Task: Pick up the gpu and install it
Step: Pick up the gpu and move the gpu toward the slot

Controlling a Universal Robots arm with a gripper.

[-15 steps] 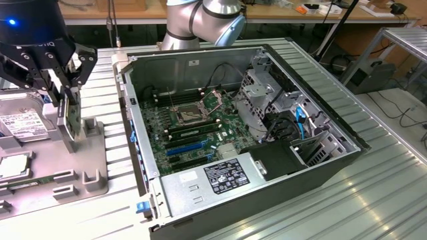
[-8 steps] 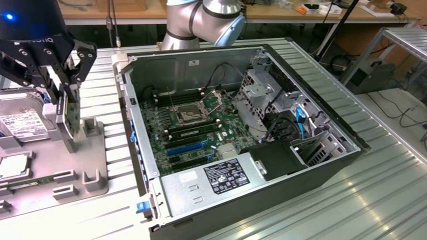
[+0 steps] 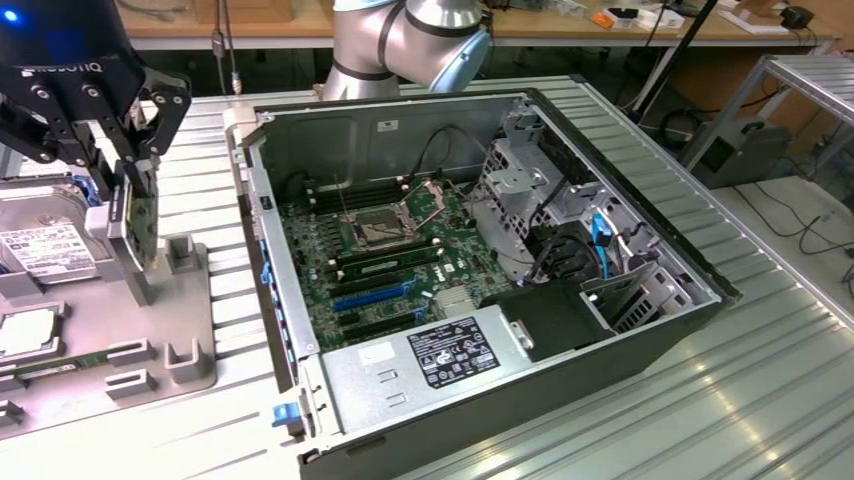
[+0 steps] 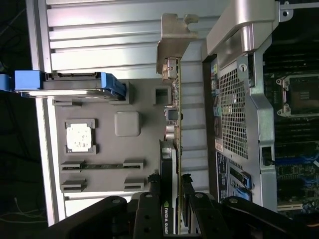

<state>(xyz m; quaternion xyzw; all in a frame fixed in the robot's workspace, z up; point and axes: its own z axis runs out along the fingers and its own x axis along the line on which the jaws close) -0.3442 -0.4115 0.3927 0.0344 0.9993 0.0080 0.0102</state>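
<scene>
Black and jointed, the gripper (image 3: 130,185) is clamped on the gpu (image 3: 139,225), with one finger against each face of the card (its thin board edge runs out from between them in the wrist view). The gpu stands on edge over the grey parts tray (image 3: 187,330), its pale metal bracket (image 4: 174,35) at the end far from the fingers. It is outside the open computer case (image 3: 374,125), to the exterior view's left, near a silver hard drive (image 3: 43,250).
</scene>
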